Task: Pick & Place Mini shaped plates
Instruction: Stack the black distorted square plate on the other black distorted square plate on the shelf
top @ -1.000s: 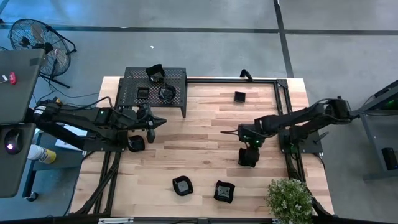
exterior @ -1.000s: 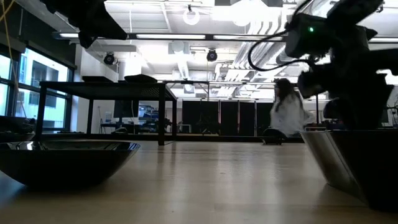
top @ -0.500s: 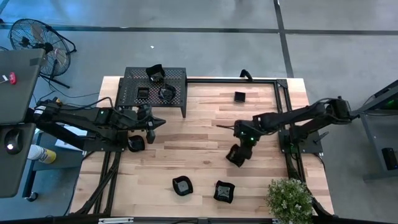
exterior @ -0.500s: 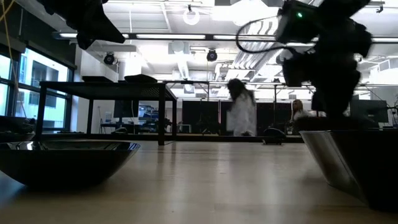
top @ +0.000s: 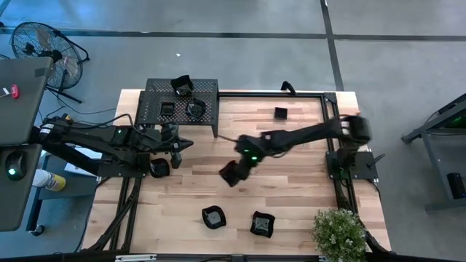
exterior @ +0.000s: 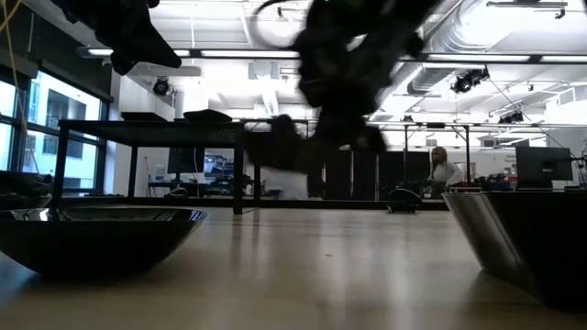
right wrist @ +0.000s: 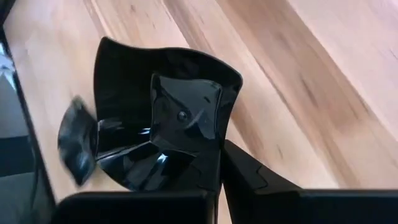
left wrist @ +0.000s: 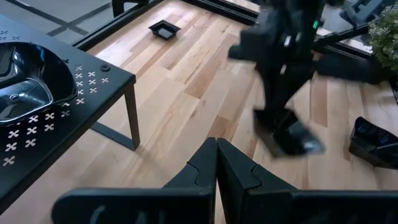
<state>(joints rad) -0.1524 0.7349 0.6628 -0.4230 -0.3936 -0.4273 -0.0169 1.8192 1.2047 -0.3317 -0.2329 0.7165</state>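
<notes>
My right gripper reaches across the middle of the table, shut on a glossy black mini shaped plate with pointed corners, held above the wood. My left gripper waits shut near the table's left side, in front of the black perforated rack. The rack carries three plates. Another plate lies by the left arm, two more lie near the front edge, and a small square one lies at the back. My right gripper pinches the plate's rim at one edge between its two fingers. The plate stands out beyond the fingertips, tilted on edge with its hollow toward the wrist camera. It is lifted clear of the table.
A dark metal frame runs along the table's back and right edges. A potted plant stands at the near right corner. Bare wood lies between the rack and the front plates. People show in the room beyond.
My right gripper has risen from the table's right half with the plate and carried it toward the left edge, now at the middle. The plate has left the wood and hangs tilted in the hold.
</notes>
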